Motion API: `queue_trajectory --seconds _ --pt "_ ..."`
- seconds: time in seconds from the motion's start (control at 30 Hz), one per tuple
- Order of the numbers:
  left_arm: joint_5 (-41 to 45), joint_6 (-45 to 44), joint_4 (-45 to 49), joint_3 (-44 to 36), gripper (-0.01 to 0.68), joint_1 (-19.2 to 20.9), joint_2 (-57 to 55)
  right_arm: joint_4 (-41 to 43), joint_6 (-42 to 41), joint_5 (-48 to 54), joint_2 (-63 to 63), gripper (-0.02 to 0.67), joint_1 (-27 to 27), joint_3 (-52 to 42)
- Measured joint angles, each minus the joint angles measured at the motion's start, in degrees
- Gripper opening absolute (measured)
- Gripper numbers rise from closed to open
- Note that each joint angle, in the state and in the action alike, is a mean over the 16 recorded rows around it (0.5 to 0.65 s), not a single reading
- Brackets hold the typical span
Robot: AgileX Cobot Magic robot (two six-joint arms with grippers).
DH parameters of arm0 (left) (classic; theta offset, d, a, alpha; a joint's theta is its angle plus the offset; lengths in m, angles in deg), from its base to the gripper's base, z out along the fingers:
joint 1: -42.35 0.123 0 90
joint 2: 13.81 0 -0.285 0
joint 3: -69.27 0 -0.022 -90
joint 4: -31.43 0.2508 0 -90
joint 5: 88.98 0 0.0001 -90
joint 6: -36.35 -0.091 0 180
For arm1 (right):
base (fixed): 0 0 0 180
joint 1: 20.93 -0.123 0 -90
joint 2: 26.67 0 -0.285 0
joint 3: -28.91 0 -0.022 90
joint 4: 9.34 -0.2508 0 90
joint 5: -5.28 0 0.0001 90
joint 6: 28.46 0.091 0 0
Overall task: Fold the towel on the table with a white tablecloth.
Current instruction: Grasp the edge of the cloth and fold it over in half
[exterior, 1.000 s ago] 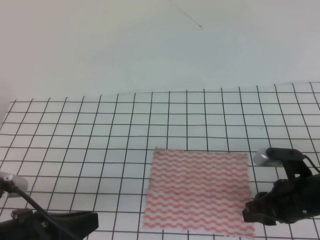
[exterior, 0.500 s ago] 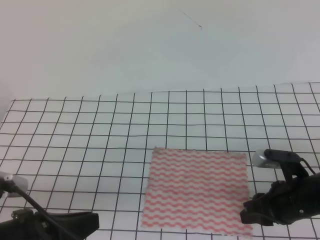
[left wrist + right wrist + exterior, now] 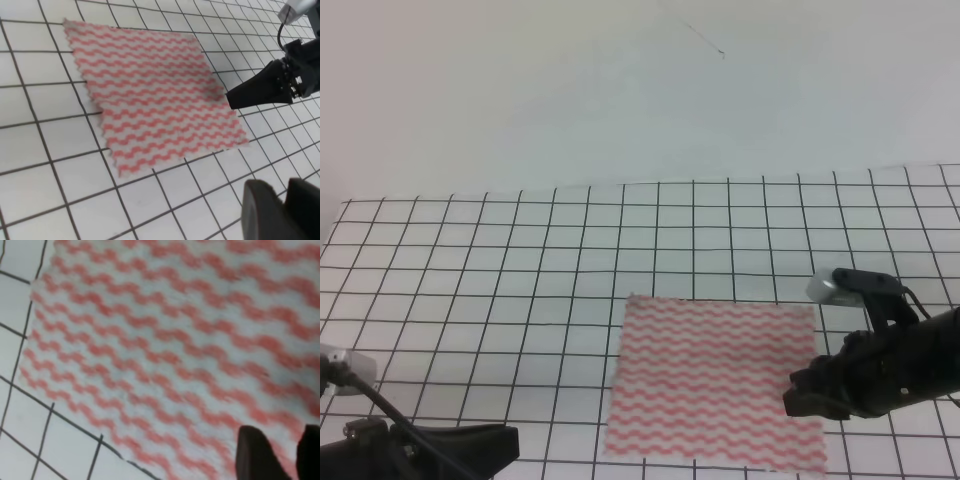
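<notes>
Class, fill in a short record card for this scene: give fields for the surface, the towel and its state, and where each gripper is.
surface: table under a white tablecloth with a black grid
towel: pink-red and white wavy stripes
towel state: flat, unfolded
right gripper: over the towel's right edge; jaws close together
left gripper: low at the near left, away from the towel; jaw state unclear
fold: not yet started
</notes>
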Motion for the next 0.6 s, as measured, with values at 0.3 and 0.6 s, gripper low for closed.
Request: queue_trajectory --seconds 0.3,0.6 --pt "-0.07 -0.17 0.73 0.0 0.091 0.0 0.0 8.18 -1.17 6.9 2.93 0.144 -0.01 0.96" --pt "0.34 -0.42 3.87 0.43 0.091 0.0 0.0 23.01 -2.57 13.02 6.76 0.2 -2.51 1.21"
